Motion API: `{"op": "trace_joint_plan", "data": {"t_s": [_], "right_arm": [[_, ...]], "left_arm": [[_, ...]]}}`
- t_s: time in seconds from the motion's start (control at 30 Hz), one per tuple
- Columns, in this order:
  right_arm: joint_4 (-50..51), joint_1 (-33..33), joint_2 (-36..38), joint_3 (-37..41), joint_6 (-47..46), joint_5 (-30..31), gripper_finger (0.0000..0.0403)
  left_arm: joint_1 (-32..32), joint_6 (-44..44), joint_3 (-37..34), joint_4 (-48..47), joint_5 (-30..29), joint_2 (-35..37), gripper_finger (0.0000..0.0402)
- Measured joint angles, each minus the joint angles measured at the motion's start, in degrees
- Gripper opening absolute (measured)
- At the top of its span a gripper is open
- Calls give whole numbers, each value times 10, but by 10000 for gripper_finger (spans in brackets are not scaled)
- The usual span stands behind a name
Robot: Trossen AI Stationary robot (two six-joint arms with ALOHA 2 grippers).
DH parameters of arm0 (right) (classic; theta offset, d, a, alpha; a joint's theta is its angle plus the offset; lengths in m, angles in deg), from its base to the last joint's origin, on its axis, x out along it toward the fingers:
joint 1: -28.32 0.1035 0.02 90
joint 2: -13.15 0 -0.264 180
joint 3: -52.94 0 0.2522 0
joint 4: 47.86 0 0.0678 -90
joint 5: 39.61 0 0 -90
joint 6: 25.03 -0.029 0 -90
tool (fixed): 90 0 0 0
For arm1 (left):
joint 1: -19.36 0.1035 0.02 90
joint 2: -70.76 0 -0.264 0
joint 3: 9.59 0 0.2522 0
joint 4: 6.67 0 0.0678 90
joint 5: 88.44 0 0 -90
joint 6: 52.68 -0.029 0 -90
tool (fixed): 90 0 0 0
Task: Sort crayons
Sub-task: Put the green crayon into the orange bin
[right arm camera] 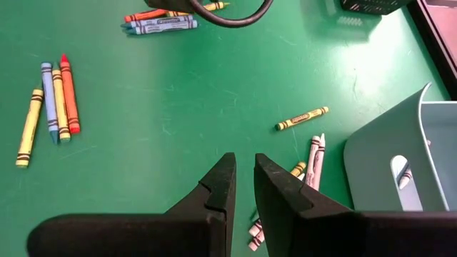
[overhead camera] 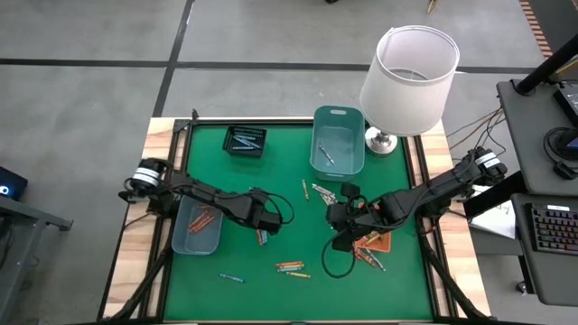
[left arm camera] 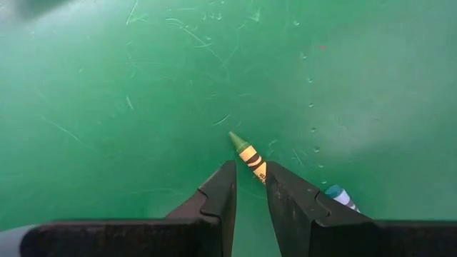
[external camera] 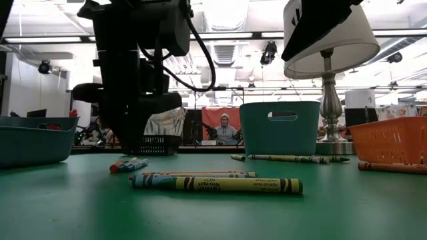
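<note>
Crayons lie scattered on the green mat: a group by my left gripper [overhead camera: 262, 236], a row near the front [overhead camera: 291, 267], one blue crayon [overhead camera: 230, 277], and some near the middle [overhead camera: 321, 191]. My left gripper [left arm camera: 250, 171] is low over the mat, its fingers a narrow gap apart. A yellow-green crayon [left arm camera: 248, 152] lies flat, its paper end running in between the fingertips. A blue crayon [left arm camera: 341, 195] lies beside it. My right gripper [right arm camera: 243, 158] hovers above the mat near the middle [overhead camera: 334, 218], narrowly open and empty. My left gripper comes from above, slanting down, with the yellow-green crayon's paper end [left arm camera: 258, 171] right beside the inner side of one finger [left arm camera: 282, 193]. The crayon lies flat on the mat. I cannot tell whether the finger touches it.
A teal tray [overhead camera: 185, 242] with red-orange crayons sits at the left, a black basket [overhead camera: 245, 141] and a teal bin [overhead camera: 339, 117] at the back, and an orange tray [overhead camera: 377, 242] under my right arm. A lamp [overhead camera: 406, 77] stands at the back right.
</note>
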Motion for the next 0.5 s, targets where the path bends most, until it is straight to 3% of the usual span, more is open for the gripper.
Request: {"op": "trace_joint_plan", "data": {"t_s": [0.2, 0.5], "right_arm": [[0, 0, 0, 0, 0, 0, 43], [0, 0, 0, 0, 1, 0, 43]], "left_arm": [[-1, 5, 0, 0, 2, -2, 73], [-1, 14, 0, 5, -2, -2, 137]]}}
